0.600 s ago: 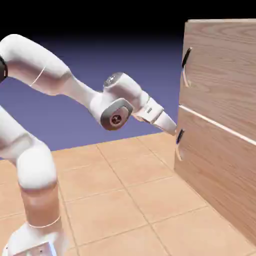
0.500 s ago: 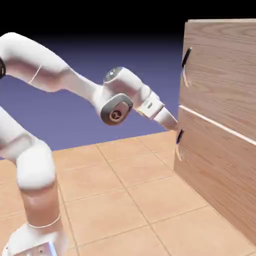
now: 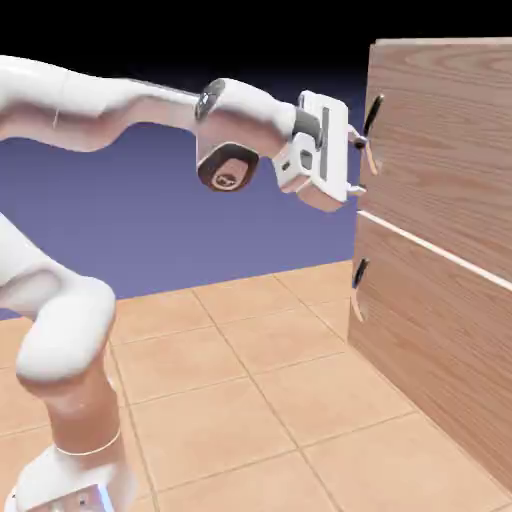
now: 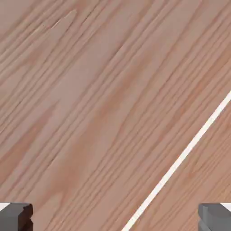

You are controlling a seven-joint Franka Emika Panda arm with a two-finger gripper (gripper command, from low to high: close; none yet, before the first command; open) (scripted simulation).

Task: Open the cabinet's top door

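The cabinet (image 3: 440,250) stands at the right of the exterior view, a light-brown wood box with two stacked panels split by a pale seam (image 3: 430,245). The top door (image 3: 445,130) carries a short dark bar handle (image 3: 373,117) near its left edge. My gripper (image 3: 357,167) faces that door just below the handle, its jaws open with nothing between them. In the hand view wood grain (image 4: 90,103) fills the picture and the seam (image 4: 180,158) crosses it diagonally. The grey fingertips (image 4: 16,216) sit wide apart at the bottom corners, and the handle does not show there.
The lower door (image 3: 430,350) has its own small dark handle (image 3: 360,272) below my hand. A tan tiled floor (image 3: 250,400) spreads in front of the cabinet, and my white arm (image 3: 70,340) rises from the lower left.
My hand has risen from beside the lower door's handle to the top door's height and turned to face the panel squarely. Both doors look as they did.
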